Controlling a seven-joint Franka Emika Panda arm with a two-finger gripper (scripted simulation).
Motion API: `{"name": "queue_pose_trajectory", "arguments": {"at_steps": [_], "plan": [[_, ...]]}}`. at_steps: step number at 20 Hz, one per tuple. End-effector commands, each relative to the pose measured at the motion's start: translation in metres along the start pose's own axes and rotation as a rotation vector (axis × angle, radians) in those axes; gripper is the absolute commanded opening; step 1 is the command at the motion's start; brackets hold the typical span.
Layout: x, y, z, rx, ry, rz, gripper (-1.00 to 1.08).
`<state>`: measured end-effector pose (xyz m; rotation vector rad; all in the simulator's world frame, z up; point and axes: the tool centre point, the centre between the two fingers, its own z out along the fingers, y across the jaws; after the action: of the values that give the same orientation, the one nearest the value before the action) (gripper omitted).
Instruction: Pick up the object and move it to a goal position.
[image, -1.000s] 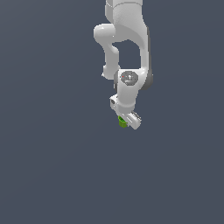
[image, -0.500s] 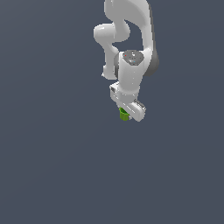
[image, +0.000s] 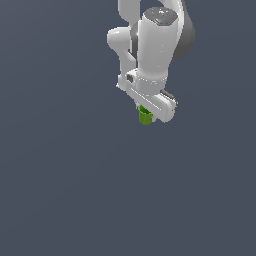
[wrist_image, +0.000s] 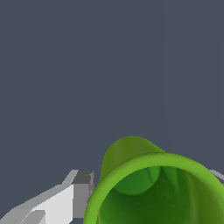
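Exterior view, from left to right: plain dark grey-blue bench (image: 55, 190) across the whole picture, no markings. Right of centre and high in the frame, white arm (image: 152, 45) reaching down from the top edge, with a darker grey joint on its right side. Below the arm, a white claw (image: 149, 114) set on a slanted crossbar. Small bright green cup (image: 145, 117) poking out beneath the crossbar, partly hidden by it. Fingers hidden behind the crossbar in this view. Impossible to tell here whether the cup touches the bench or hangs above it.

Wrist view: same dark grey-blue bench (wrist_image: 87, 65) filling the upper part. Low on one side, a white and grey finger (wrist_image: 65, 201) pressed against the cup's outer wall. Beside it, very near the camera, the green cup (wrist_image: 131, 157) with its open mouth facing the lens, lighter rim curving around a hollow inside, its narrower closed end pointing away. At the far edge, just a sliver of a second pale finger (wrist_image: 217, 175) against the cup's opposite side. Claw clenched on the cup, one finger on each side.
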<state>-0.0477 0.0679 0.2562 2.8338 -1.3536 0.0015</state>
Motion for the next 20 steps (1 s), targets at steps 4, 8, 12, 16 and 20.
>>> {"name": "queue_pose_trajectory", "arguments": {"at_steps": [4, 8, 12, 16, 20], "plan": [[0.003, -0.005, -0.058, 0.0, 0.0, 0.0, -1.0], [0.005, -0.009, -0.097, 0.0, 0.0, 0.0, -1.0], [0.007, -0.014, -0.127, 0.0, -0.001, -0.001, -1.0], [0.008, -0.017, -0.15, 0.0, -0.001, -0.001, -1.0], [0.01, -0.019, -0.164, 0.0, -0.001, -0.002, -1.0]]}}
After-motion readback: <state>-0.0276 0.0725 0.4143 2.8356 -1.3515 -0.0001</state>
